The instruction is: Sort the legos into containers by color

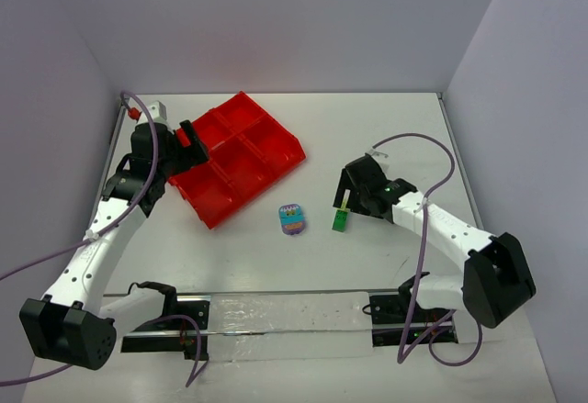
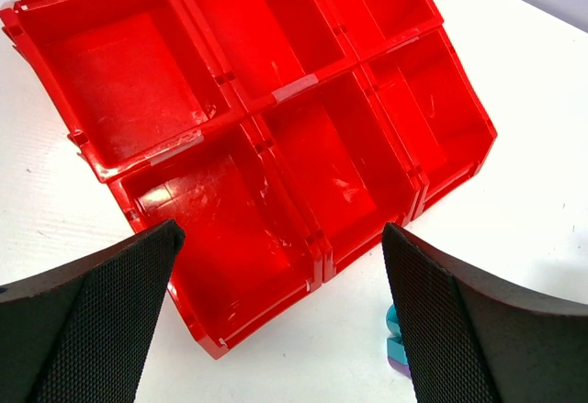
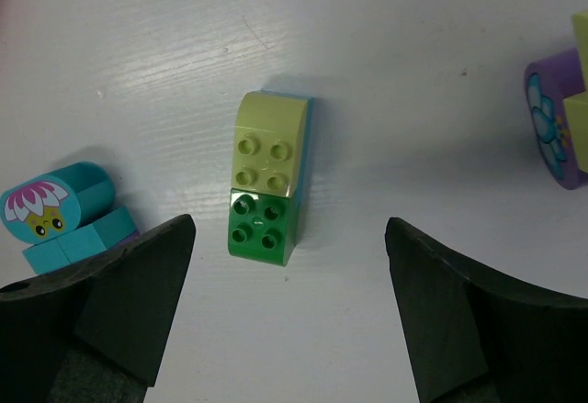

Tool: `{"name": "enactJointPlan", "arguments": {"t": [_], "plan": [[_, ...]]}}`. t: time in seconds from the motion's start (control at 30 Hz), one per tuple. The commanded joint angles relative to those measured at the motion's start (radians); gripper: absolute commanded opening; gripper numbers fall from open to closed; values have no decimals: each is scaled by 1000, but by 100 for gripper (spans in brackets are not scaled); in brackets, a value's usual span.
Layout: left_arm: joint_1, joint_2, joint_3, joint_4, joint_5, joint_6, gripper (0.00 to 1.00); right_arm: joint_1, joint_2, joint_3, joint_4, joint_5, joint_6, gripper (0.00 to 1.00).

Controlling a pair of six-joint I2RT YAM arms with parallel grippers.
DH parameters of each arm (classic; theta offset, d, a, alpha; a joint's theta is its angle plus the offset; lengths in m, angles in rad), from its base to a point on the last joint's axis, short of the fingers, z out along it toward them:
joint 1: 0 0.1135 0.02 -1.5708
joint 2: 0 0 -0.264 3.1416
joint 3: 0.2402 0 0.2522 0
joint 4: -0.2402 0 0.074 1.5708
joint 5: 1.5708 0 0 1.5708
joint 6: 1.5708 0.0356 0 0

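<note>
The red tray (image 1: pixel 241 151) of square compartments lies at the back left, and the compartments I can see in the left wrist view (image 2: pixel 276 100) hold nothing. My left gripper (image 1: pixel 186 139) is open and hovers over the tray's left side (image 2: pixel 280 230). A clump with a yellow-green and a green brick on a teal base (image 1: pixel 340 218) lies right of centre. My right gripper (image 1: pixel 347 195) is open just above it, and the clump lies on the table below the fingertips. A teal flower-face brick on purple (image 1: pixel 292 219) lies to its left (image 3: pixel 57 215).
A purple brick with a blue flower and a yellow-green piece (image 3: pixel 554 137) shows at the right edge of the right wrist view; the arm hides it from above. The teal and purple clump peeks beside my left gripper's right finger (image 2: pixel 395 339). Grey walls stand on three sides.
</note>
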Motion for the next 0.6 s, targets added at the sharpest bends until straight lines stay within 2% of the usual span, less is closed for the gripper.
{"name": "enactJointPlan", "arguments": {"t": [0.0, 0.3, 0.57], "plan": [[-6, -17, 11, 31, -14, -7, 99, 18, 54, 28, 58, 5, 46, 92], [-8, 1, 24, 10, -37, -11, 99, 27, 160, 63, 85, 36, 103, 74], [-8, 9, 17, 7, -39, -15, 99, 29, 224, 97, 92, 59, 77, 66]]}}
